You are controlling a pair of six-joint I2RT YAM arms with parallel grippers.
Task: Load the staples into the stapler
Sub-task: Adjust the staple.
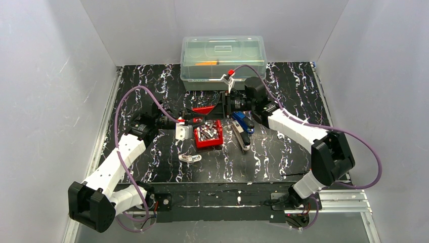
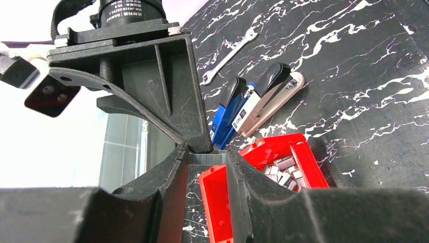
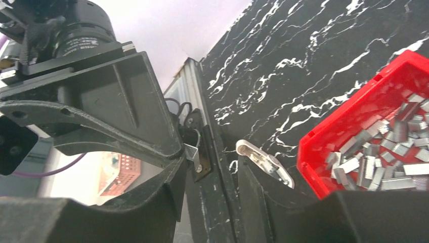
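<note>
Lower centre: my left gripper (image 2: 207, 161) pinches one staple strip (image 2: 206, 158). My right gripper (image 3: 210, 164) stands spread, with nothing between its fingers. Lower right: loose staples (image 2: 284, 169) in the red bin (image 2: 275, 144). Above: blue stapler (image 2: 225, 114) and beige stapler (image 2: 268, 101). Strips are probably light, stiff, slippery and snap-prone; grip the flat sides.

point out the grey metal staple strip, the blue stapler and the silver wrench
grey metal staple strip (image 2: 207, 158): left wrist view, middle of its visible edge
blue stapler (image 2: 224, 126): left wrist view, blue side of body
silver wrench (image 2: 230, 53): left wrist view, mid shank
</note>
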